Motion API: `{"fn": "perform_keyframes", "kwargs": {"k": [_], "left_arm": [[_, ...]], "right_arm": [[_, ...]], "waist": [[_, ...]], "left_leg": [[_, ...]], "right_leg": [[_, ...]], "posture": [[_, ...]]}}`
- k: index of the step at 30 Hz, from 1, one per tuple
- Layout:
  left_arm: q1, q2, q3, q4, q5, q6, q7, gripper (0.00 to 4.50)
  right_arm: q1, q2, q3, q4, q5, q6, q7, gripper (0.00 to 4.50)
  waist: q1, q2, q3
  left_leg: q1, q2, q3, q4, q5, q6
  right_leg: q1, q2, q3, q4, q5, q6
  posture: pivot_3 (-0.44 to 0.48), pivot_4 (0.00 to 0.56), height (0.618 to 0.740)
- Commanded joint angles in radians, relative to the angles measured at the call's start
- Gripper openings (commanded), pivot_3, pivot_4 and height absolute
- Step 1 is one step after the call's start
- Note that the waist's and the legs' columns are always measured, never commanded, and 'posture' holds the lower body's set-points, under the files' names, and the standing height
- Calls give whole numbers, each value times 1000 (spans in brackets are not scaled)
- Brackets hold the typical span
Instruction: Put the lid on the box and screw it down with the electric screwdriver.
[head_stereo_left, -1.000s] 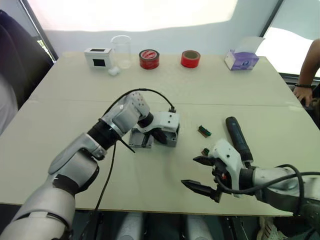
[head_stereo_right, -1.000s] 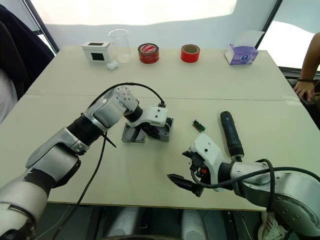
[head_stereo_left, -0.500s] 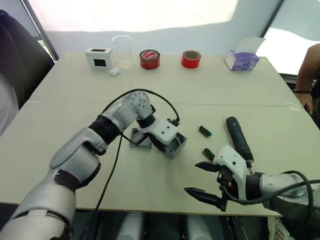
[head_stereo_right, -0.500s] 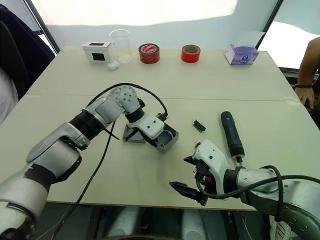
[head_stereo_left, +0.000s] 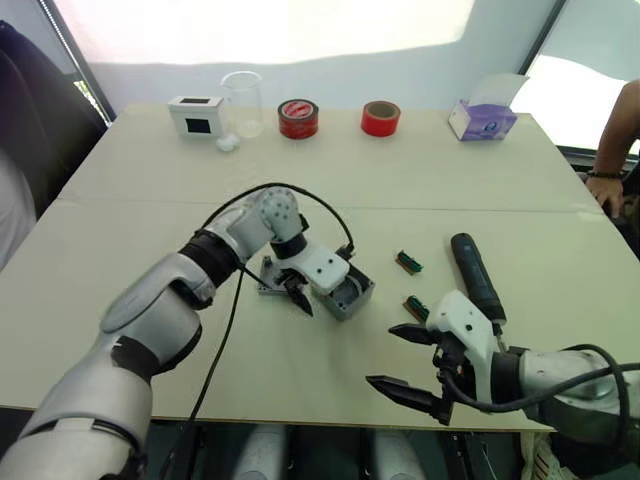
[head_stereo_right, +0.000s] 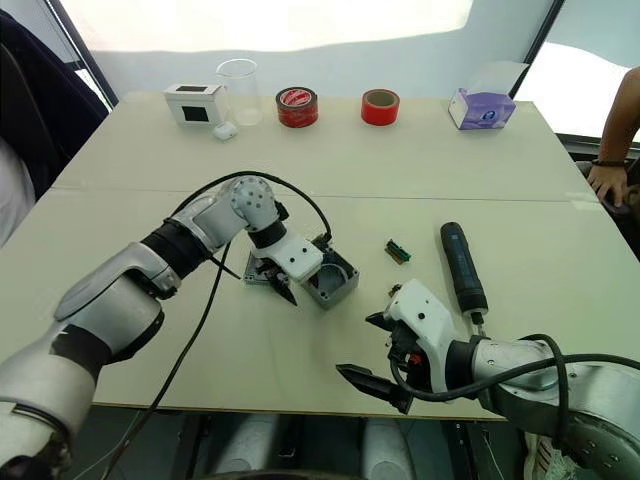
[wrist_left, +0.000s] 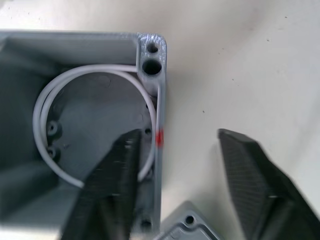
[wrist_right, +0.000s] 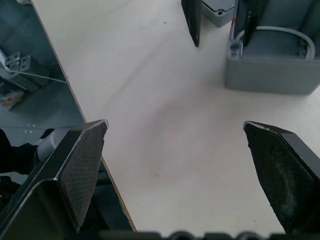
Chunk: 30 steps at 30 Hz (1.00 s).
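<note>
Box (wrist_left: 75, 125) wall sits between the parted fingers of the left gripper (wrist_left: 170, 200).

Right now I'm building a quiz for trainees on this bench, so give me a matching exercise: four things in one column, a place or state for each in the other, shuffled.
Things:
1. box
2. lid
3. electric screwdriver
4. right gripper

Places or states:
A. lying on the table untouched, on the robot's right
B. open, empty, near the table's front edge
C. open-topped, one left gripper finger inside
D. flat on the table beside the box

Pairs: 1-C, 2-D, 3-A, 4-B
</note>
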<state>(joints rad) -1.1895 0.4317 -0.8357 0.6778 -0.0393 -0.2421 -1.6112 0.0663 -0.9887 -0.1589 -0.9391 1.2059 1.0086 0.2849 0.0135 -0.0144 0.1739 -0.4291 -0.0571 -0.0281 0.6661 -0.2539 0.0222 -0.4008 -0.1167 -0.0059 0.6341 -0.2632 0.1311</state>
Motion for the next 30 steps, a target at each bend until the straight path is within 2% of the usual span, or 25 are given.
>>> {"fn": "perform_keyframes", "kwargs": {"k": [1, 3, 6, 7, 9, 11, 13, 16, 19, 23, 26, 30], "left_arm": [[-74, 34, 87, -79, -152, 208, -3, 3209], [-94, 93, 154, -146, -229, 359, -3, 3209], [-85, 268, 230, -342, -365, 620, -3, 3209], [-77, 302, 247, -388, -389, 679, -3, 3209], [-52, 398, 294, -477, -333, 876, 64, 3209], [-40, 434, 304, -535, -266, 1142, 215, 3209], [-19, 429, 320, -574, -235, 1332, 340, 3209], [46, 379, 440, -640, -257, 1634, 497, 3209], [123, 333, 525, -707, -255, 1799, 631, 3209], [231, 253, 624, -728, -274, 1856, 819, 3209], [248, 231, 621, -714, -297, 1856, 884, 3209], [258, 226, 618, -692, -344, 1856, 949, 3209]], "right_arm": [[-33, -23, -81, -5, 97, -48, 29, 4500], [-63, -45, -127, 18, 165, -67, 47, 4500], [-136, -73, -136, 47, 219, -86, 78, 4500], [-150, -81, -132, 51, 226, -89, 82, 4500], [-245, -86, -83, 85, 195, -94, 103, 4500], [-346, -64, -12, 131, 113, -99, 107, 4500], [-414, -46, 64, 165, 10, -102, 122, 4500], [-488, -23, 205, 199, -169, -115, 167, 4500], [-537, 28, 280, 220, -242, -120, 198, 4500], [-598, 94, 342, 252, -331, -134, 256, 4500], [-607, 123, 372, 293, -422, -157, 262, 4500], [-596, 144, 368, 285, -454, -146, 284, 4500]], "waist": [[-1, 0, 0], [-2, -1, 0], [-25, 0, 1], [-30, 1, 1], [-31, 2, 0], [-31, 2, 0], [-21, 1, 0], [-14, 1, 0], [-12, 0, 1], [-21, 1, 1], [-21, 0, 1], [-18, 0, 1]], "left_leg": [[0, 0, 0, 0, 0, 0], [0, 0, 0, 0, 0, 0], [0, 1, 0, 0, 0, 0], [0, 1, 0, -1, 0, 0], [2, 2, -1, -3, 0, 0], [2, 2, -1, -2, 0, 0], [2, 1, -1, -1, 0, 0], [2, 0, -2, 1, 0, 0], [-1, 0, -2, 1, 0, 0], [-1, -1, -1, 1, 1, -2], [-1, -1, -1, 1, 2, -3], [-1, -2, -1, 1, 2, -4]], "right_leg": [[0, 0, 0, 0, 0, 0], [0, 0, 0, 0, 0, 1], [-1, 1, 1, 0, 0, 1], [-1, 2, 1, 0, 0, 1], [-1, 4, 2, 0, -1, 1], [-1, 4, 2, 1, -1, 1], [0, 4, 2, 2, -1, 2], [1, 3, 1, 2, -1, 3], [-3, 3, 2, 5, -1, 3], [-6, 2, 4, 13, -2, 3], [-7, 2, 4, 13, -2, 3], [-7, 1, 4, 13, -2, 3]], "posture": [[0, 150, 740], [0, 150, 740], [0, 150, 740], [0, 150, 740], [0, 150, 740], [0, 150, 740], [0, 150, 740], [0, 150, 740], [0, 150, 740], [0, 150, 740], [0, 150, 740], [0, 150, 740]]}}
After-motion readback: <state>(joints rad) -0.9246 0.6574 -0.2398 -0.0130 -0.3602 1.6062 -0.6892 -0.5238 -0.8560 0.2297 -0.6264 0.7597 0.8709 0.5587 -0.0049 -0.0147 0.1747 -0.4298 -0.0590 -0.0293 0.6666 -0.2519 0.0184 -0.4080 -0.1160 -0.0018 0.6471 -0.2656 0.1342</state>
